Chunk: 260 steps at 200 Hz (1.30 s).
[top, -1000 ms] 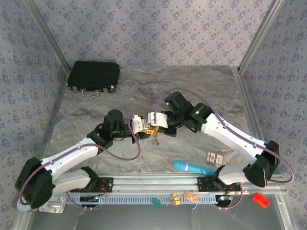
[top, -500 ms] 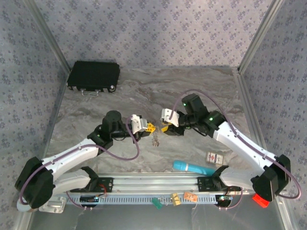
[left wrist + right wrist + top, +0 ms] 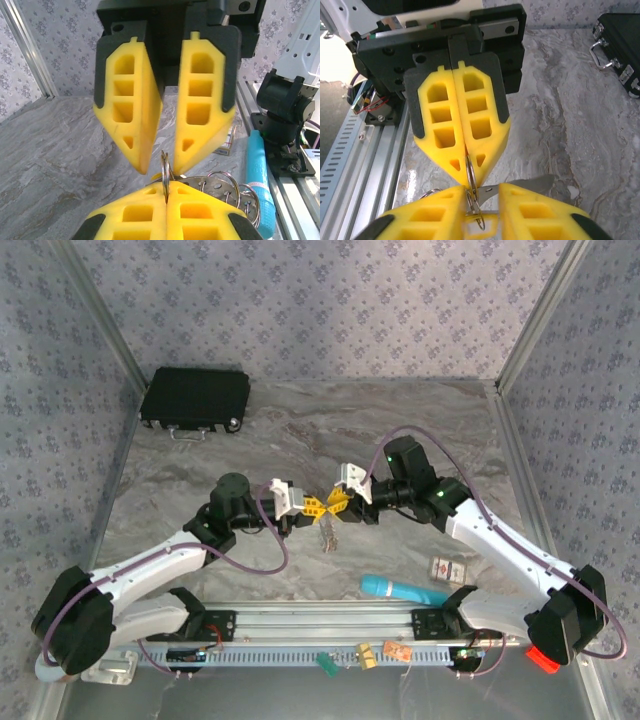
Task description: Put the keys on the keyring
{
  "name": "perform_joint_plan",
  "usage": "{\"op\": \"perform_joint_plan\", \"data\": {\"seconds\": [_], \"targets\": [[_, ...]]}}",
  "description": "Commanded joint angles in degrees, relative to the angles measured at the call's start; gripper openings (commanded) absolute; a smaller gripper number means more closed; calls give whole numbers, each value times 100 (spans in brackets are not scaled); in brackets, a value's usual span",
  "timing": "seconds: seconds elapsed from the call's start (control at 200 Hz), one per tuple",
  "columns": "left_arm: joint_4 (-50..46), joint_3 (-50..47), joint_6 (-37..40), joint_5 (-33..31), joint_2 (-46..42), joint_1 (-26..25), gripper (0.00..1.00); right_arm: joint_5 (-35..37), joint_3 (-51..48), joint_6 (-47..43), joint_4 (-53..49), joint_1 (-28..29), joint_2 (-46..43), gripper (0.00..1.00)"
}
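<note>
1. The left gripper [image 3: 167, 192] is clamped fully closed. Its yellow fingers [image 3: 135, 215] press together on the thin wire of the keyring [image 3: 164, 167], which stands on edge out of the pinch.
2. Tip to tip with it, the right gripper [image 3: 483, 195] has its jaws a narrow way apart, straddling the same keyring. The gap is wider than the wire, and no firm pinch shows.
3. A flat silvery blade [image 3: 520, 186] lies across the top of one right finger. Too little of it shows to tell whether it is a key.
4. A cluster of further silvery rings [image 3: 227, 189] bunches just beside the left fingers, on the side toward the turquoise cylinder [image 3: 257, 175]. From overhead, the cluster dangles beneath the point where the two grippers meet.
5. That meeting point lies beyond the turquoise cylinder, toward the far side of the marbled table [image 3: 250, 450] and a little to the cylinder's left, well apart from it.
6. The cylinder lies on its side near the front rail, with a small printed card [image 3: 447, 568] just beyond its right end.
7. A black case [image 3: 195, 397] sits far beyond the cylinder and to its left, at the table's far left corner.
8. On the near side of the cylinder, past the rail, are a green piece [image 3: 326, 664] to its left and a red piece [image 3: 542, 656] to its right.
</note>
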Motion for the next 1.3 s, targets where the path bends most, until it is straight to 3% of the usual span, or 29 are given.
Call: {"op": "perform_joint_plan", "data": {"seconds": [0.0, 0.095, 0.185, 0.265, 0.385, 0.61, 0.924, 1.139, 1.294], "targets": [[475, -20, -102, 249, 4, 23, 0, -270, -43, 97, 83, -10, 62, 15], [527, -5, -126, 255, 14, 20, 0, -277, 2, 90, 55, 2, 105, 0], [412, 4, -106, 104, -39, 20, 13, -208, 59, 47, -51, -6, 107, 0], [165, -9, 14, -131, -154, 37, 30, 8, 164, -98, -291, 0, 80, 0], [-823, 171, 492, -385, -292, 45, 32, 709, 515, -564, -1009, 115, 122, 0], [-1173, 353, 688, -561, -186, 27, 29, 1788, 1026, -1044, -1776, 625, 366, 0], [-825, 373, 468, -174, -41, 5, 21, 1903, 1265, -1164, -1737, 956, 594, 0], [-766, 377, 495, -37, -36, 1, 0, 1692, 1166, -1074, -1540, 911, 513, 0], [-407, 208, 371, 21, -129, -1, 0, 1061, 503, -466, -664, 364, 47, 31]]}}
